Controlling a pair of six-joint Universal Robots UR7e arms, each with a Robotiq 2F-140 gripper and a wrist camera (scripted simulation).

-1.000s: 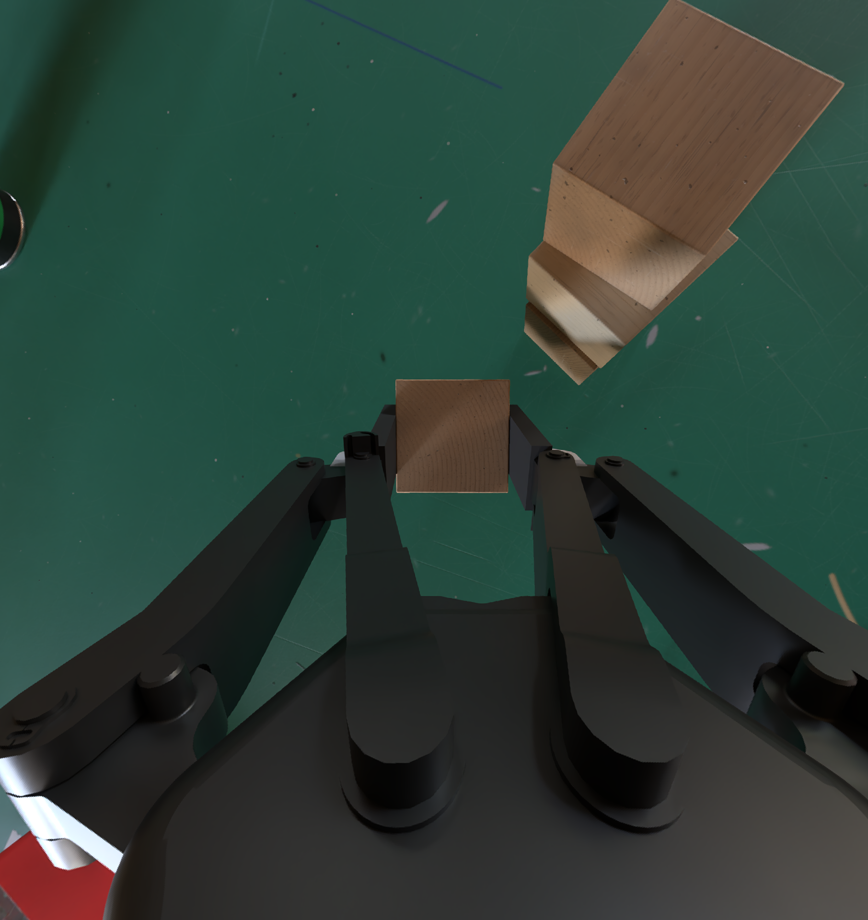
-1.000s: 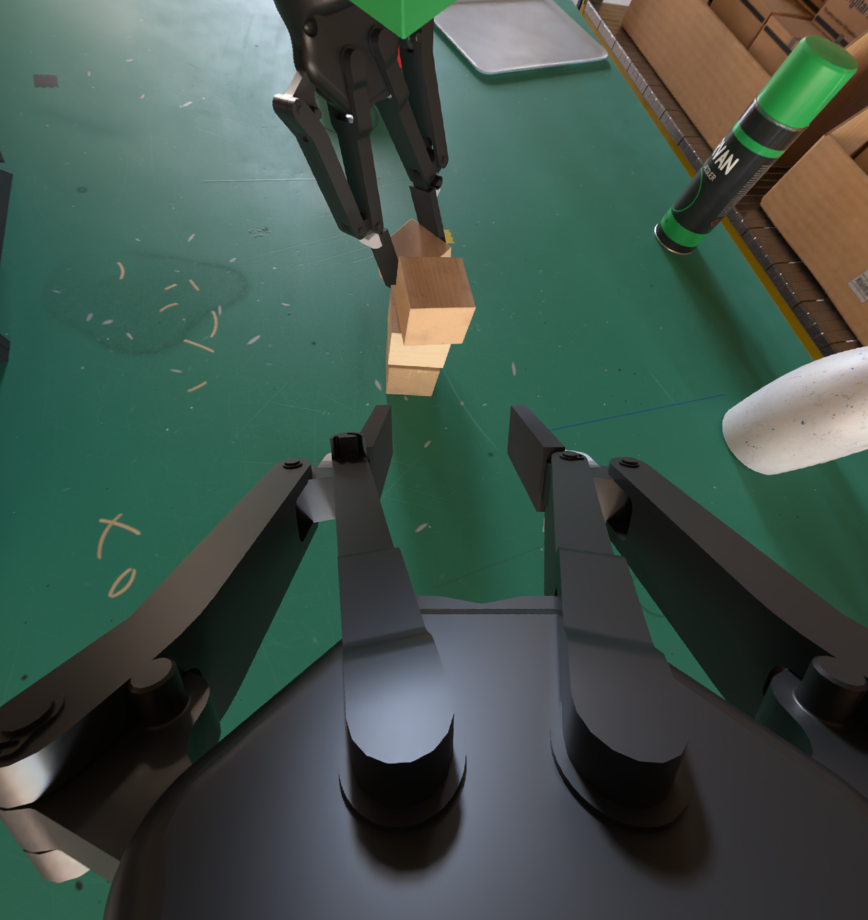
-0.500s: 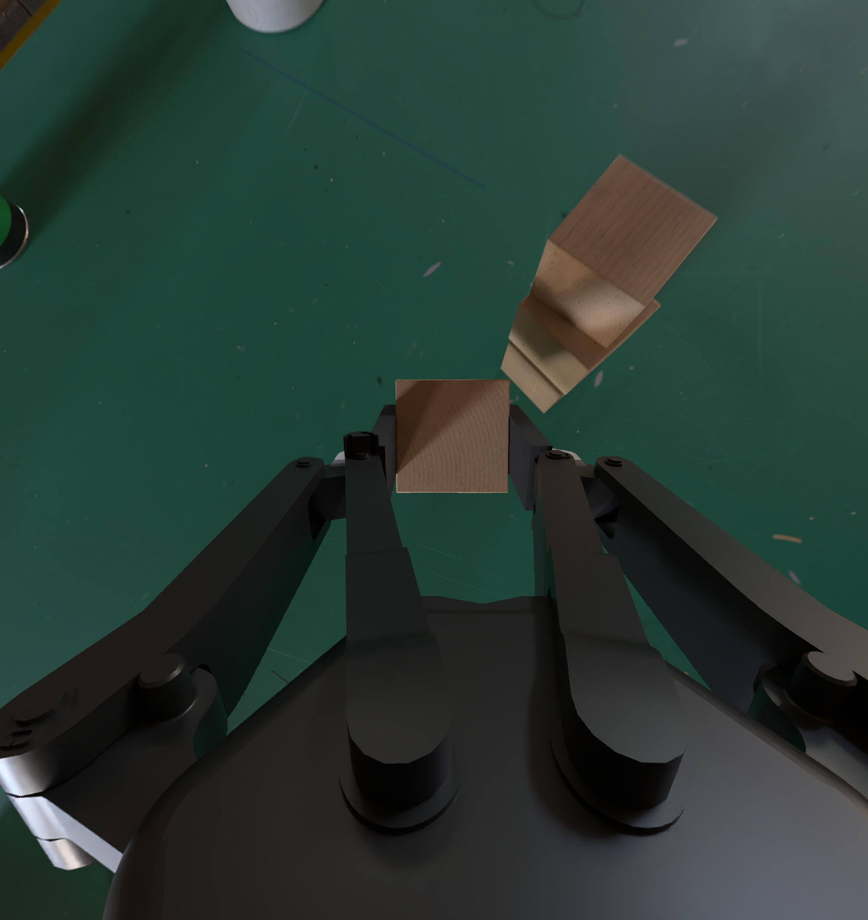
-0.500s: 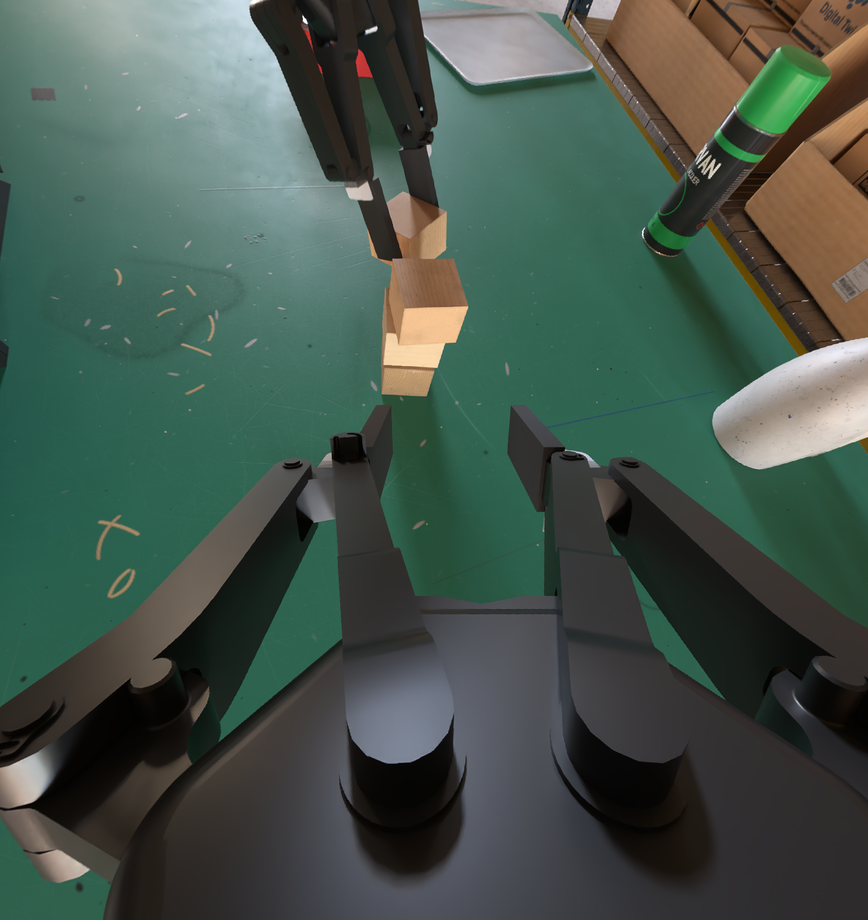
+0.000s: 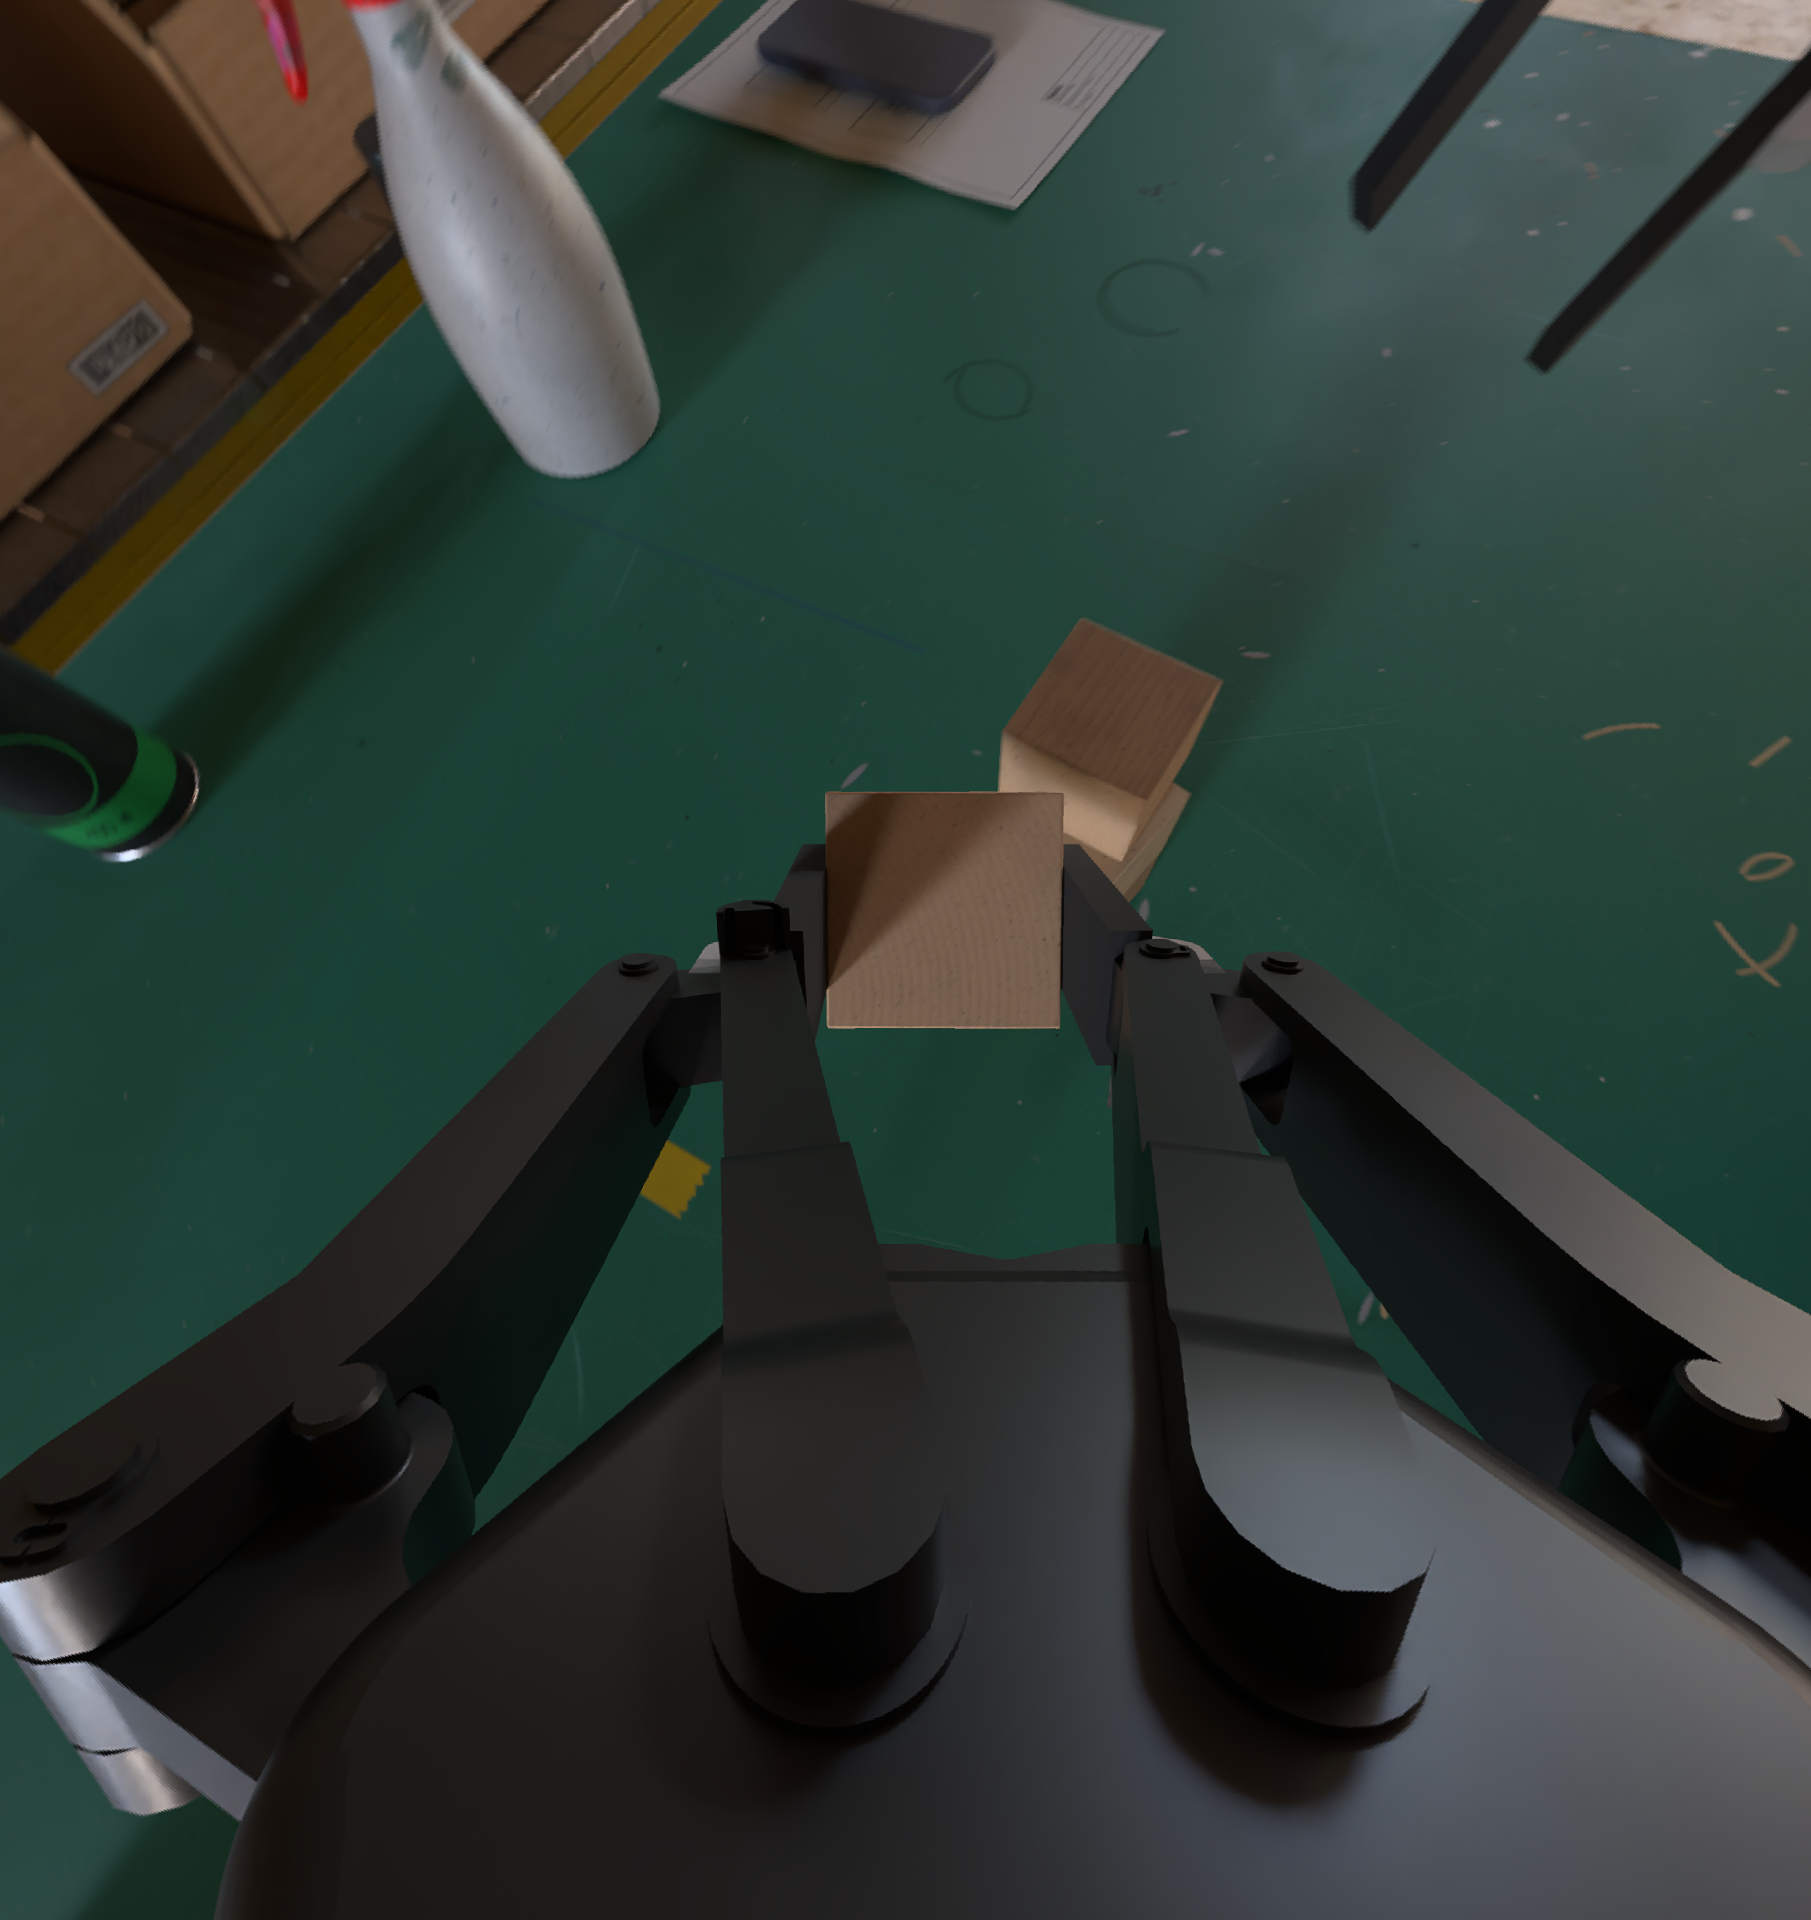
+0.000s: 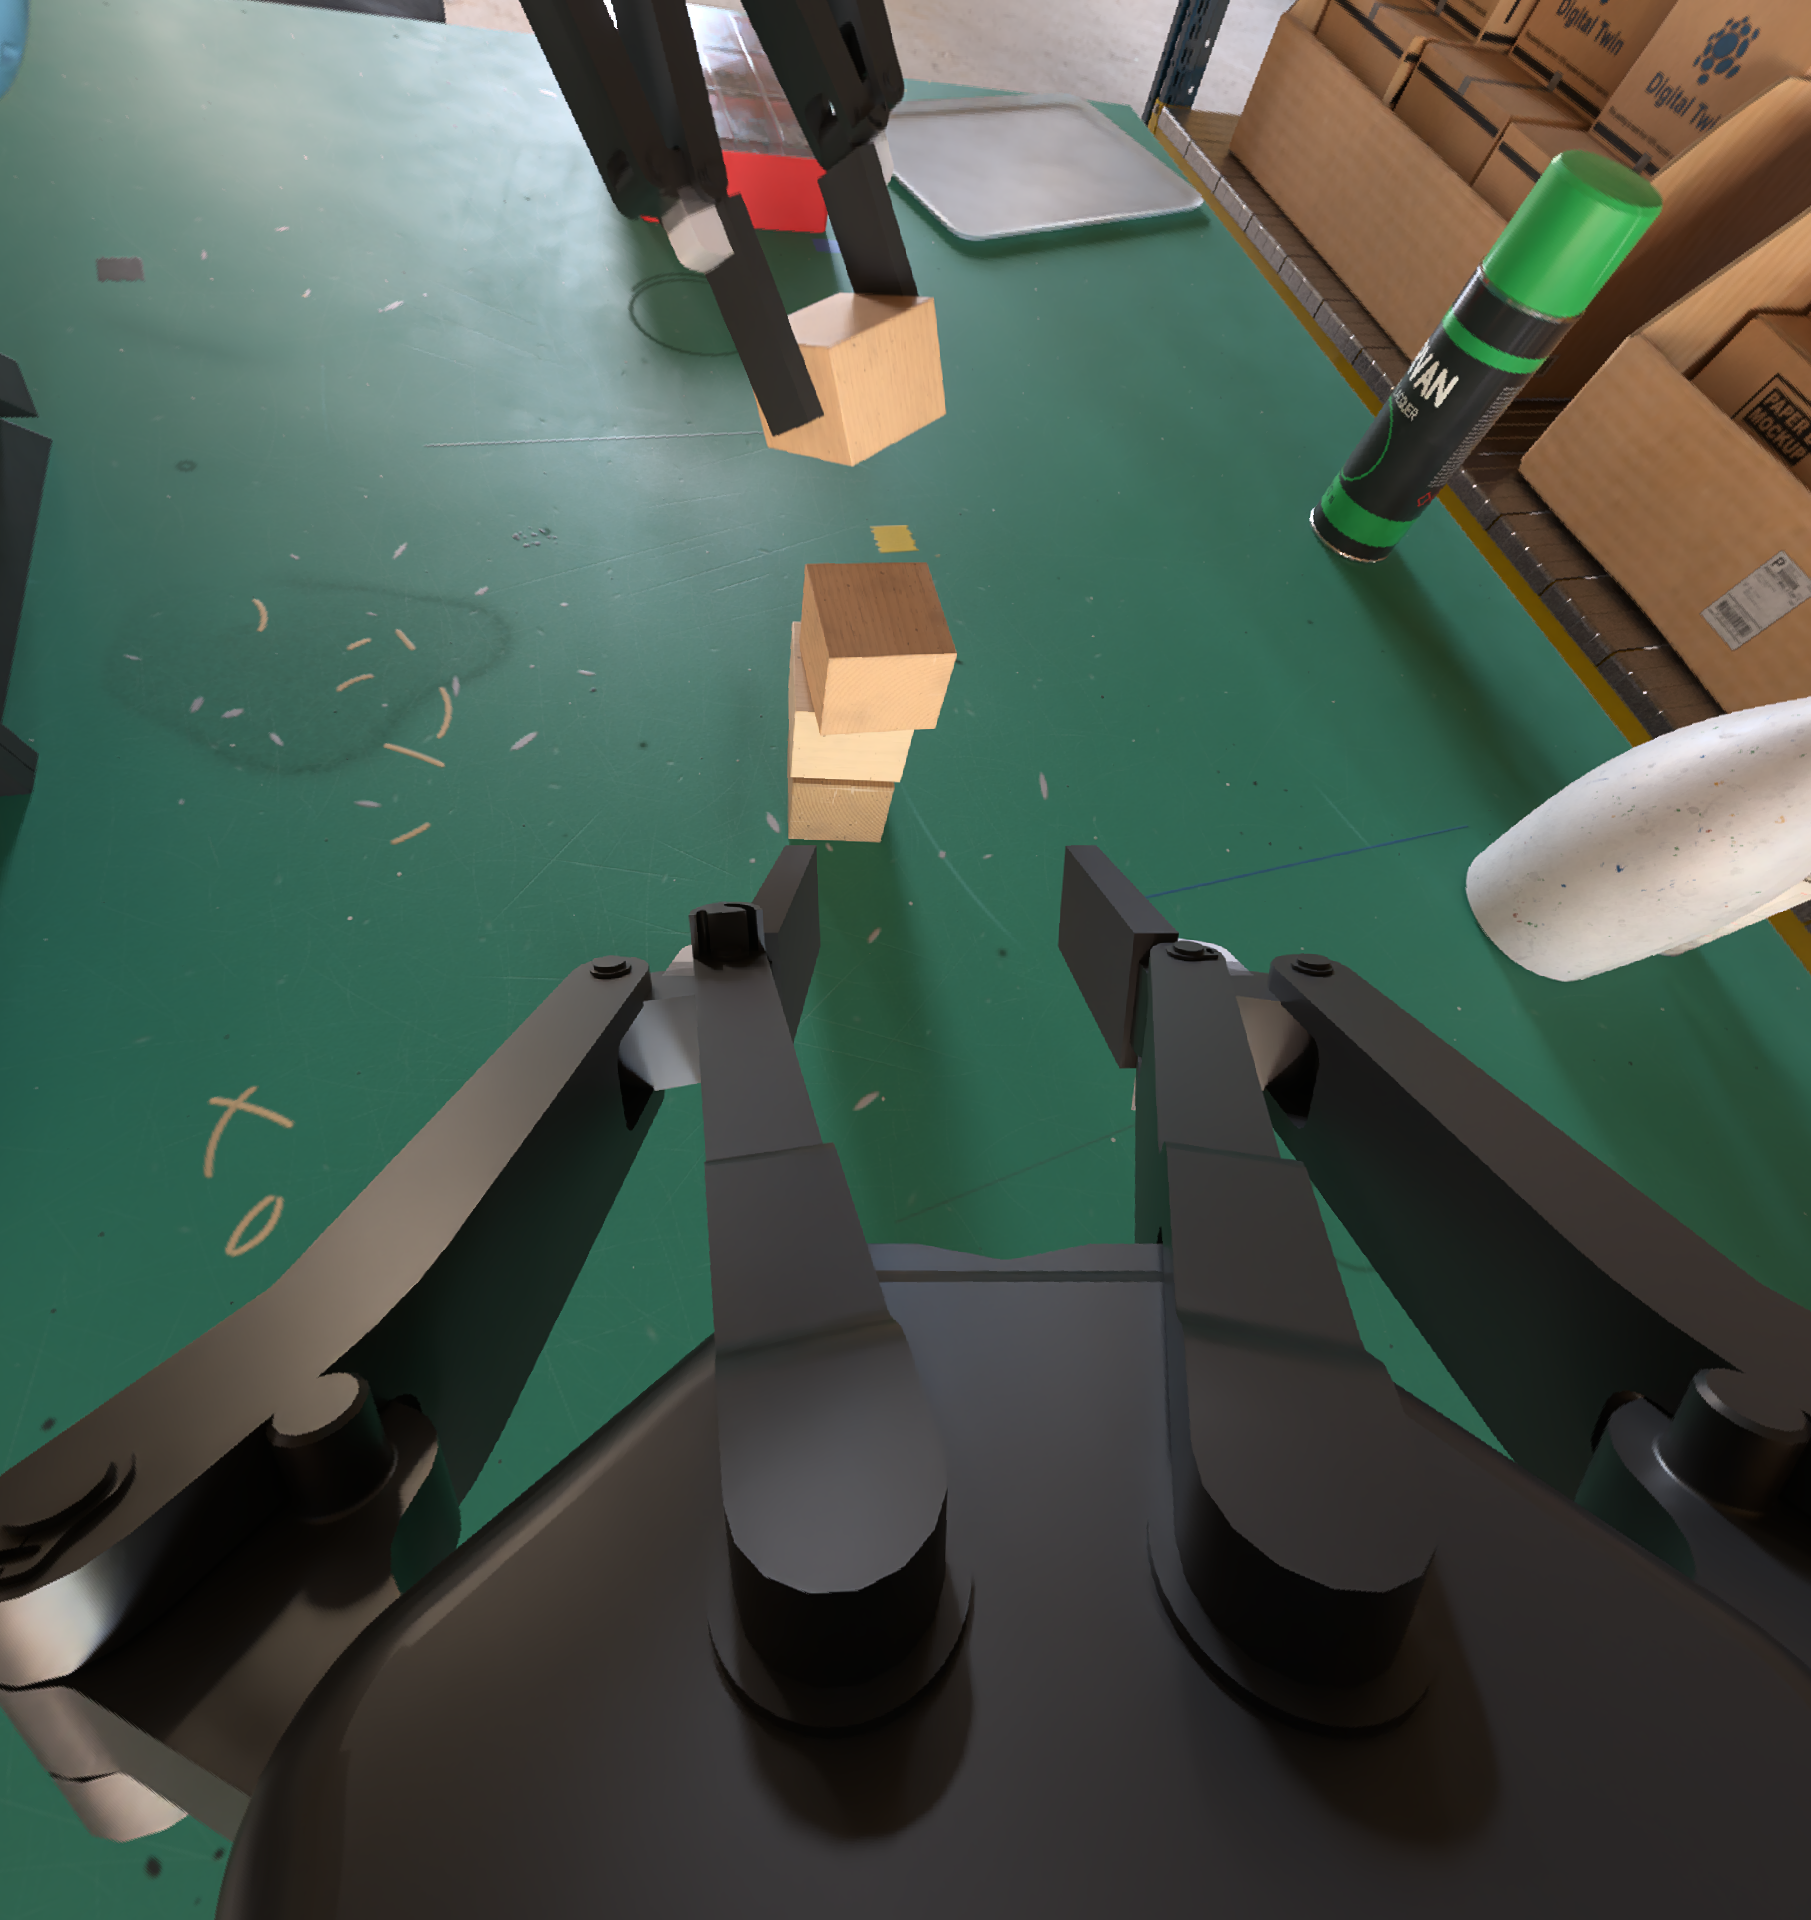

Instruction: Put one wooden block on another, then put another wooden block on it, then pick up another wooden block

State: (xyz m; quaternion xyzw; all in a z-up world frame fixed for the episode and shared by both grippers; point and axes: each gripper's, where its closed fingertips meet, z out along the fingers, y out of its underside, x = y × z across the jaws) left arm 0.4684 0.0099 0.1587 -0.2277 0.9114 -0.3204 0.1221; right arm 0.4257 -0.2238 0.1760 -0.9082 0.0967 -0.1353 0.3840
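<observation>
Left gripper (image 5: 942,914) clamps a block (image 5: 942,909) mid-frame, stack (image 5: 1109,748) just upper right; right gripper (image 6: 932,914) spread, empty.

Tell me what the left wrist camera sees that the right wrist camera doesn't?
Only the left wrist view shows the sheet of paper with a dark flat device on it. Only the right wrist view shows the grey tray. Both show the left end effector gripping a wooden block, the three-block stack, the white bottle, the green-capped spray can and the cardboard boxes.
</observation>
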